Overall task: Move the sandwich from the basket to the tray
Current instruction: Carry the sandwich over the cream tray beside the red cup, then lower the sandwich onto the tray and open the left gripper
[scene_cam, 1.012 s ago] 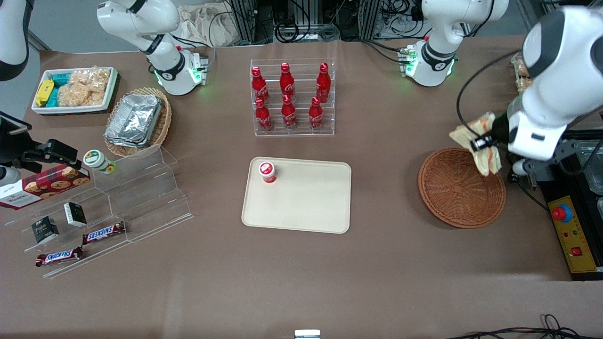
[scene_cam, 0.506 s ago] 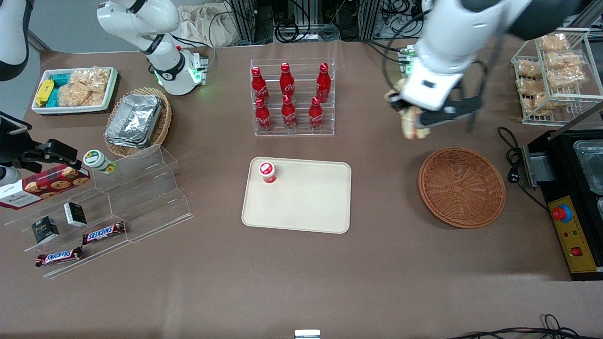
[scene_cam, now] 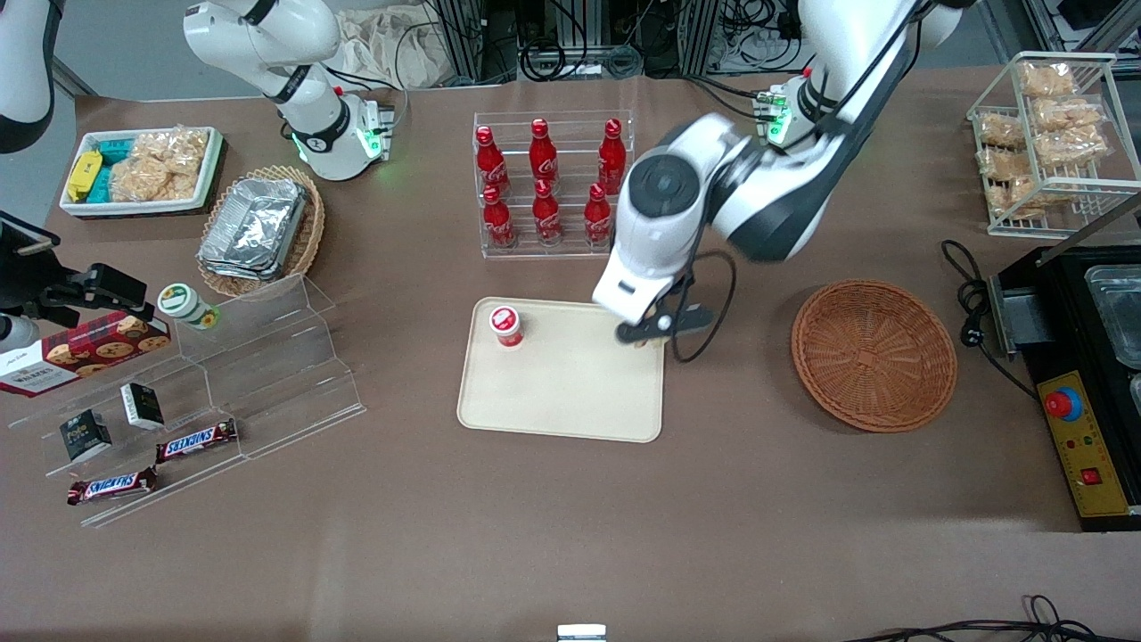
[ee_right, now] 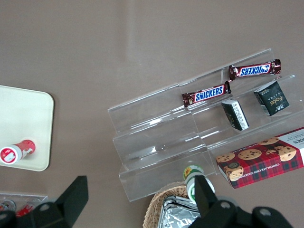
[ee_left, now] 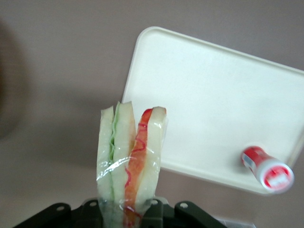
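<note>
The gripper [scene_cam: 644, 334] hangs at the middle of the front frame, over the tray's edge nearest the basket. Its matt black plastic fingers [ee_left: 154, 216] are clamped on the sandwich [ee_left: 128, 161], which is wrapped in clear, glossy, creased film over soft pale bread. The tray [scene_cam: 570, 401] is smooth cream plastic with a dull sheen. The basket [scene_cam: 874, 357] is rough reddish-brown woven wicker. The tabletop [scene_cam: 570, 517] is matt brown. The arm's shell [scene_cam: 664, 205] is glossy white plastic.
</note>
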### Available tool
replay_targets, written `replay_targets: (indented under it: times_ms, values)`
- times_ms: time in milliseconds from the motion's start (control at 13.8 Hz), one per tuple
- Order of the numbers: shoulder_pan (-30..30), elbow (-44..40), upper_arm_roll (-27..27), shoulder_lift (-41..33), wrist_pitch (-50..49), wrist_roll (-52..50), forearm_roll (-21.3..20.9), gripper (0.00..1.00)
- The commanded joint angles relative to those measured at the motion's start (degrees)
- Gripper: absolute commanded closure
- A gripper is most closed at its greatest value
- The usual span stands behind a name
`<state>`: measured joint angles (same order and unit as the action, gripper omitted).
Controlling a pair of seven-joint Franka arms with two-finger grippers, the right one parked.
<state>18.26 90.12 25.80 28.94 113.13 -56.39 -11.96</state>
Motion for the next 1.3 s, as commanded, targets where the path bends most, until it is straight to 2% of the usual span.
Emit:
replay_targets:
  times_ms: [0,289,361,434,506,578,795,1012,1229]
  values:
    - [0.5,-2.8,0.0,7.5,3.2,-1.1,-4.7,0.78]
    - [0.5,-4.4,-0.1,14.9,9.0,-3.5,-10.8,0.77]
    - [0.5,-5.6,-0.1,16.2,9.6,-4.7,-12.1,0.73]
    - [0.5,-7.0,-0.1,17.3,9.6,-5.2,-12.6,0.62]
    - [0.3,-8.2,-0.2,17.5,9.6,-5.9,-12.4,0.22]
    - [-0.1,-8.3,-0.2,17.3,9.6,-7.9,-12.2,0.0]
    - [-1.2,-7.7,-0.1,12.3,9.0,-15.8,-12.0,0.0]
    - [-3.0,-7.1,0.0,4.6,2.9,-15.8,-11.4,0.0]
    - [-7.2,-6.9,0.0,-3.6,-5.8,-11.9,-7.2,0.0]
